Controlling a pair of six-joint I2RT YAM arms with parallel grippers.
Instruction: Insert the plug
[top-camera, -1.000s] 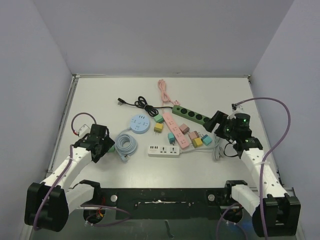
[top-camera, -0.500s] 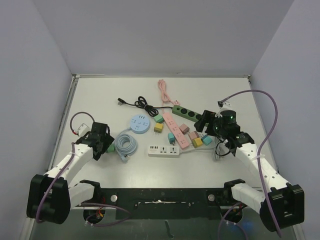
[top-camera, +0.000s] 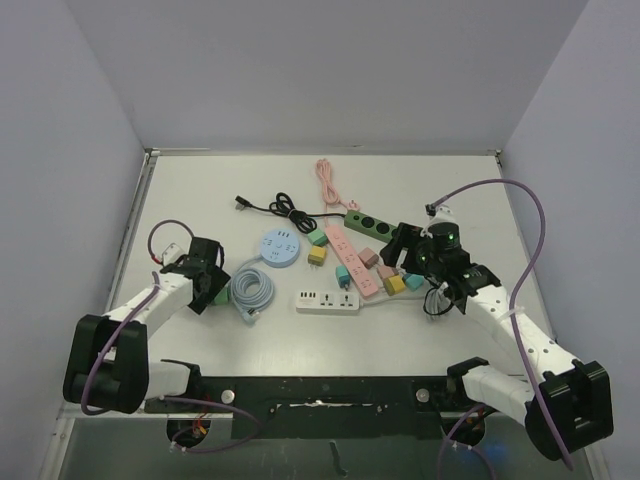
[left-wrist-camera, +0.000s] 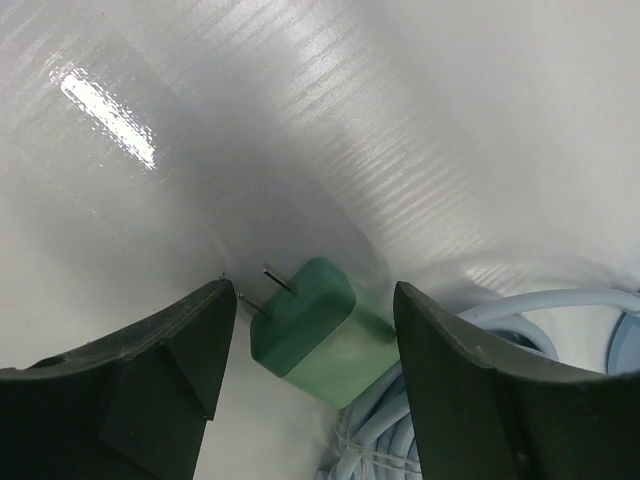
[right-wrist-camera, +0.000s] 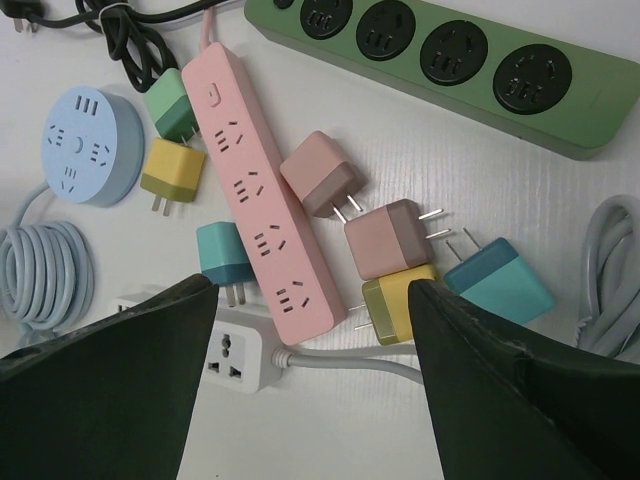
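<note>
A green plug (left-wrist-camera: 320, 335) lies on the table between the jaws of my left gripper (left-wrist-camera: 312, 300), which is open and not touching it; its two prongs point to the upper left. In the top view my left gripper (top-camera: 207, 277) sits at the left, beside a light blue cable coil (top-camera: 250, 288). My right gripper (right-wrist-camera: 312, 290) is open and empty above the near end of a pink power strip (right-wrist-camera: 262, 195), and shows in the top view (top-camera: 405, 245). A white power strip (right-wrist-camera: 235, 355) lies just below it.
A green power strip (right-wrist-camera: 450, 65) lies at the far side. A round blue socket hub (right-wrist-camera: 80, 145) is at the left. Several loose plugs, yellow (right-wrist-camera: 400, 305), teal (right-wrist-camera: 500, 280) and mauve (right-wrist-camera: 385, 240), lie around the pink strip. A black cable (top-camera: 270, 208) and pink cable (top-camera: 327, 180) lie farther back.
My right gripper has moved slightly left over the power strips and plugs. My left gripper has shifted slightly farther from its base.
</note>
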